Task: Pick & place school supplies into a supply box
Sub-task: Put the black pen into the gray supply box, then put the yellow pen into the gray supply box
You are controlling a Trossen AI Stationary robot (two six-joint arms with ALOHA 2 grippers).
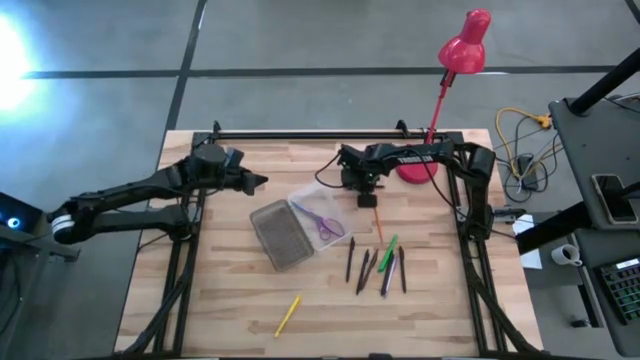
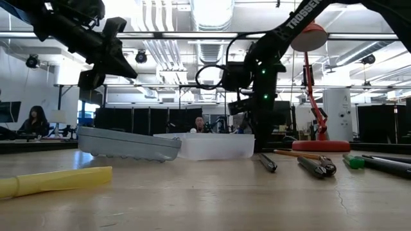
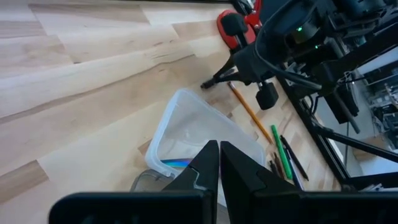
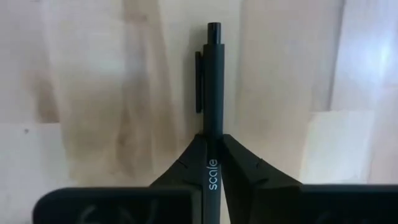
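Wooden slats form the bench (image 1: pixel 230 300), which stands on a grey floor. Right tool (image 4: pixel 211 163) is at the far side of the bench, just beside the red desk lamp (image 1: pixel 455 70); its fingers are clamped on a black pen (image 4: pixel 213 81) whose clip end projects forward over the wood. Left tool (image 3: pixel 219 163) hangs above the left side of the bench with fingers pressed together, holding nothing. Supply box (image 1: pixel 300 228) lies open near the bench centre, with purple-handled scissors (image 1: pixel 322 222) in the clear half. Several pens (image 1: pixel 380 268) lie near the box's right; a yellow one (image 1: pixel 288 314) lies apart at the near edge.
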